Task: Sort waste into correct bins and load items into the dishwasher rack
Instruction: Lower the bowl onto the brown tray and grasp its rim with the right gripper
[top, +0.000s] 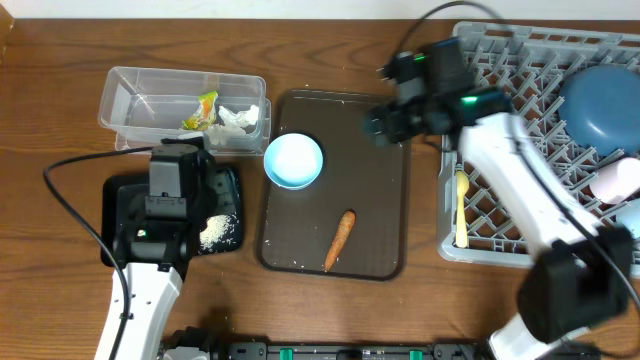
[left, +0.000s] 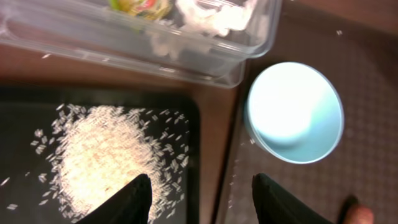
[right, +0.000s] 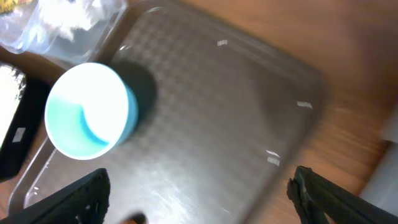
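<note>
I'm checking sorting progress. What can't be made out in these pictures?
Overhead: the left arm hides most of the black tray; only its corner with the rice shows.
Overhead: the pink cup is cut by the right edge.
Left wrist: the carrot is only a tip at the bottom edge.
Right wrist: motion blur smears the clear tub and its contents.

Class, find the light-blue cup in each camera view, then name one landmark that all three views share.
Overhead: the light-blue cup stands left of centre, on the upper-left part of the brown serving tray.
Left wrist: the cup is right of centre.
Right wrist: the cup is at the left side.
Shared landmark: the clear tub, near the cup in every view.
</note>
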